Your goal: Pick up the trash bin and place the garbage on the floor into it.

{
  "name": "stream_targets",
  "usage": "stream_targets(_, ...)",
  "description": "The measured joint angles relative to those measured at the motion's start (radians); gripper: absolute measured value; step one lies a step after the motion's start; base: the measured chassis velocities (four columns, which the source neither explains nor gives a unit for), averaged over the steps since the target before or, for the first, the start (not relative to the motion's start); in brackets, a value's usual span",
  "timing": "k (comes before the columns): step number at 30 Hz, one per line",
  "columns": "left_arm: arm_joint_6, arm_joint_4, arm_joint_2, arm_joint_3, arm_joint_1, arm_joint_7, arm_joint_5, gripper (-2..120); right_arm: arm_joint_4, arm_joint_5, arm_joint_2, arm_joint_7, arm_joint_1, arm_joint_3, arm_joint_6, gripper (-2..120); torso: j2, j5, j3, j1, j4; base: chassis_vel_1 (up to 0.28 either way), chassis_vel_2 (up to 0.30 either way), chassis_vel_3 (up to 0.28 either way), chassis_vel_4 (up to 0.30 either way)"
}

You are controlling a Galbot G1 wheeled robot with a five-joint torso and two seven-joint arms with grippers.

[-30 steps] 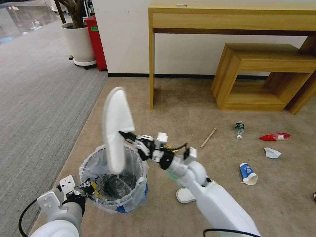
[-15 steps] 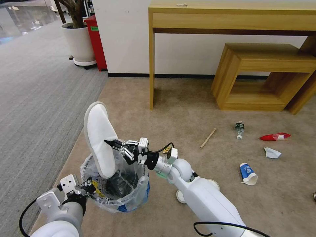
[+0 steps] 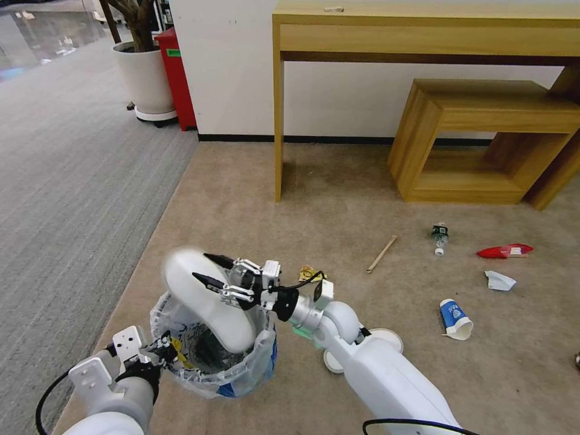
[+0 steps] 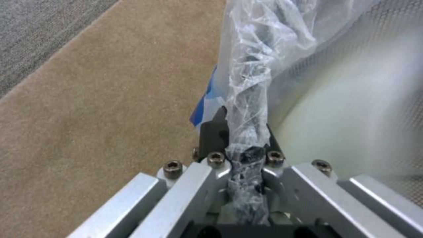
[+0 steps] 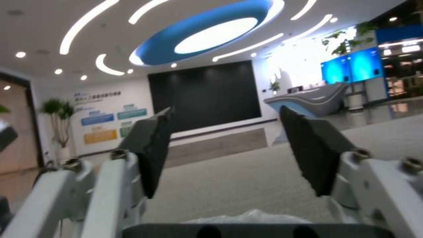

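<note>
Trash bin [image 3: 241,368] sits at my seven o'clock, left gripper [image 4: 240,145] clenched on its liner; I see a white slipper [image 3: 208,299] dropping into the bin, right gripper [image 3: 211,272] released above it.

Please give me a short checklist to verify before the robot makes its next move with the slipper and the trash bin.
1. Right claw is open above the bin: ok, fingers spread with nothing between them.
2. Slipper is released into the trash bin: not ok yet; it is still dropping into the bin, toe outside.
3. Left claw grips the bin's lined rim: ok, shut on the plastic bag.
4. Bin is steady: ok, it stays upright.
5. Garbage remains on the floor: not ok; second slipper, wooden stick, bottle, red packet, paper and carton remain.
</note>
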Motion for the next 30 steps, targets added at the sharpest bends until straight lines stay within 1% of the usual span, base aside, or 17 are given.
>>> stream_targets(1,0.000,0.000,0.001,-0.003,0.001,0.001,0.000,1,0.020,0.007,-0.012,0.015,-0.016,0.016,-0.003,75,0.000,0.0000,0.000,0.000,0.0000,0.000,0.000,0.000,0.000)
stream_targets(3,0.000,0.000,0.002,-0.004,0.001,0.001,0.000,1,0.033,0.009,-0.019,0.024,-0.025,0.024,-0.004,76,0.000,0.0000,0.000,0.000,0.0000,0.000,0.000,0.000,0.000)
stream_targets(5,0.000,0.000,0.007,-0.012,0.000,0.002,-0.001,1,0.103,0.010,-0.059,0.080,-0.072,0.077,-0.010,89,0.000,0.0001,0.000,0.000,0.0000,0.000,0.000,0.000,0.000)
stream_targets(6,0.000,0.000,0.007,-0.012,0.000,0.002,-0.001,1,0.103,0.010,-0.059,0.080,-0.072,0.077,-0.010,89,0.000,0.0001,0.000,0.000,0.0000,0.000,0.000,0.000,0.000)
stream_targets(9,0.000,0.000,0.013,-0.021,-0.004,0.003,-0.005,1,0.192,-0.030,-0.116,0.218,-0.138,0.157,-0.039,99,0.000,0.0000,0.000,0.000,-0.0001,0.000,0.000,0.000,0.000)
stream_targets(10,0.000,0.000,0.013,-0.021,-0.004,0.003,-0.005,1,0.192,-0.030,-0.116,0.218,-0.138,0.157,-0.039,99,0.000,0.0000,0.000,0.000,-0.0001,0.000,0.000,0.000,0.000)
stream_targets(12,0.000,0.000,0.018,-0.033,-0.008,0.003,-0.014,1,0.247,-0.042,-0.150,0.305,-0.189,0.213,-0.058,100,0.000,0.0002,0.000,0.000,-0.0002,0.000,0.000,0.000,0.000)
stream_targets(14,0.000,0.000,0.020,-0.038,-0.010,0.003,-0.019,1,0.265,-0.044,-0.162,0.331,-0.212,0.238,-0.065,100,0.000,-0.0002,0.000,0.000,-0.0001,0.000,0.000,0.000,0.000)
stream_targets(16,0.000,0.000,0.024,-0.047,-0.015,0.002,-0.028,1,0.323,-0.060,-0.193,0.399,-0.280,0.320,-0.085,100,0.000,0.0002,0.000,0.000,-0.0001,0.000,0.000,0.000,0.000)
stream_targets(18,0.000,0.000,0.020,-0.047,-0.020,0.001,-0.028,1,0.390,-0.084,-0.213,0.518,-0.358,0.406,-0.141,100,0.000,0.0002,0.000,0.000,-0.0001,0.000,0.000,0.000,0.000)
stream_targets(19,0.000,0.000,0.020,-0.047,-0.020,0.001,-0.028,1,0.390,-0.084,-0.213,0.518,-0.358,0.406,-0.141,100,0.000,0.0002,0.000,0.000,-0.0001,0.000,0.000,0.000,0.000)
stream_targets(20,0.000,0.000,0.015,-0.041,-0.021,0.001,-0.029,1,0.436,-0.077,-0.216,0.615,-0.401,0.447,-0.187,100,0.000,0.0001,0.000,0.000,-0.0001,0.000,0.000,0.000,0.000)
stream_targets(22,0.000,0.000,0.011,-0.035,-0.020,0.001,-0.028,1,0.487,-0.061,-0.210,0.730,-0.452,0.500,-0.242,100,0.000,-0.0001,0.000,0.000,-0.0002,0.000,0.000,0.000,0.000)
stream_targets(23,0.000,0.000,0.011,-0.035,-0.020,0.001,-0.028,1,0.487,-0.061,-0.210,0.730,-0.452,0.500,-0.242,100,0.000,-0.0001,0.000,0.000,-0.0002,0.000,0.000,0.000,0.000)
stream_targets(25,0.000,0.000,0.011,-0.035,-0.020,0.001,-0.029,1,0.529,-0.086,-0.181,0.844,-0.518,0.583,-0.290,100,0.000,0.0001,0.000,0.000,-0.0001,0.000,0.000,0.000,0.000)
stream_targets(28,0.000,0.000,0.014,-0.041,-0.022,0.001,-0.032,1,0.540,-0.110,-0.165,0.904,-0.548,0.624,-0.317,100,0.000,0.0000,0.000,0.000,-0.0001,0.000,0.000,0.000,0.000)
stream_targets(30,0.000,0.000,0.016,-0.049,-0.024,0.001,-0.040,1,0.549,-0.107,-0.160,0.997,-0.577,0.663,-0.353,100,0.000,-0.0001,0.000,0.000,-0.0001,0.000,0.000,0.000,0.000)
